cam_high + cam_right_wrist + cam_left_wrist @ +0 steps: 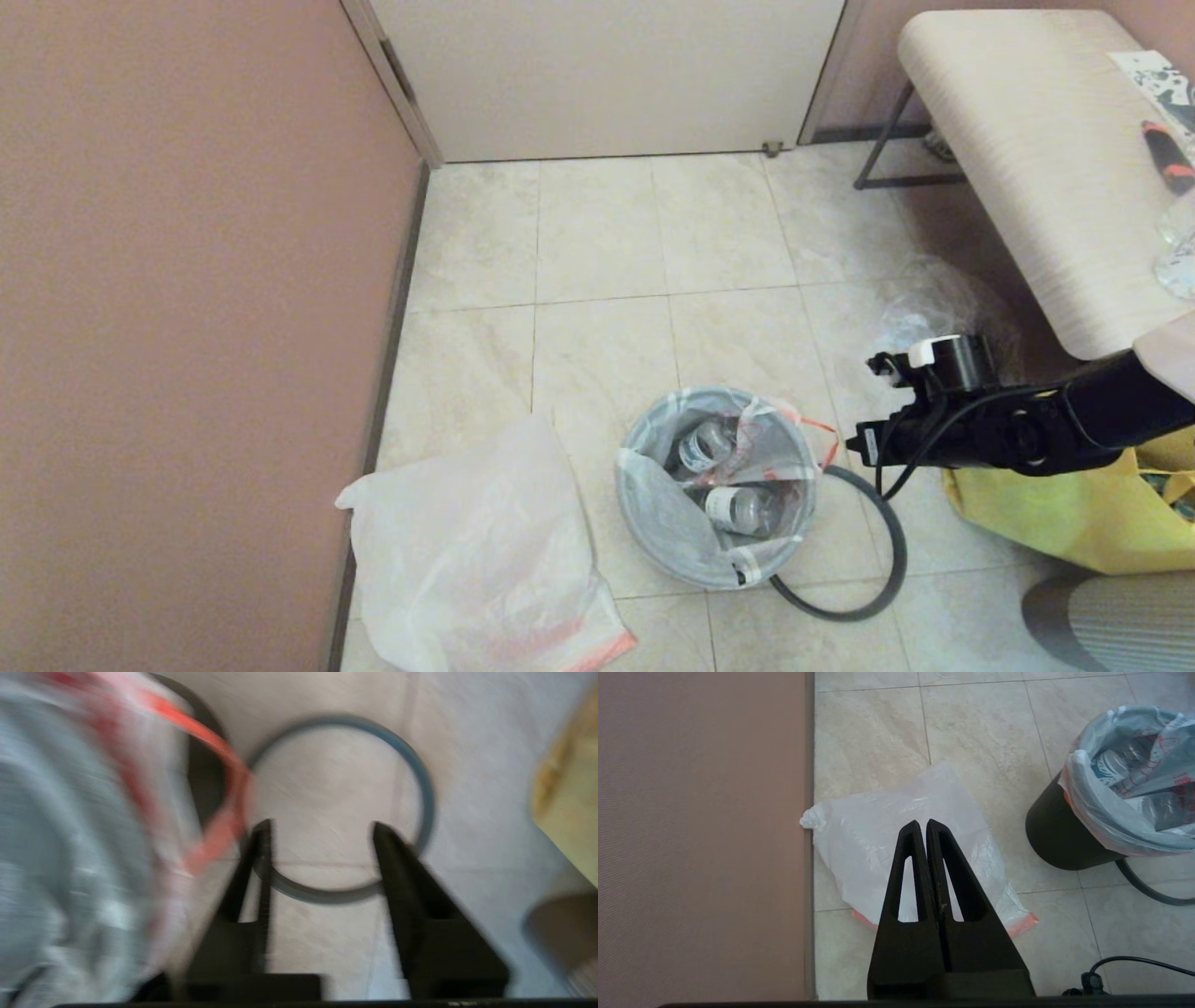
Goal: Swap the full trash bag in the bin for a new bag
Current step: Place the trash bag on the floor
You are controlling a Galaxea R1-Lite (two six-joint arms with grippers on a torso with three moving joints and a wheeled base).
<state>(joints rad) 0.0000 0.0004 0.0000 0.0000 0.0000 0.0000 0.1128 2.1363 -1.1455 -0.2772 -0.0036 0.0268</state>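
Right gripper [320,828] beside bin [714,490], jaws spread and empty over grey hoop [864,551] lying on floor; full trash bag [738,467] in bin, new bag [471,551] flat by wall; left jaws pressed together; advisable: pinch orange handle loop [219,788] squarely, lift straight up

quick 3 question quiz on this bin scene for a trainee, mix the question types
1. True or false: the hoop sits on the bin.
2. The right gripper is: A) open above the hoop B) shut on the full bag's handle C) holding the new bag.
3. What lies inside the full bag?

Key: 1. False, it lies on the floor beside the bin. 2. A. 3. Plastic bottles.
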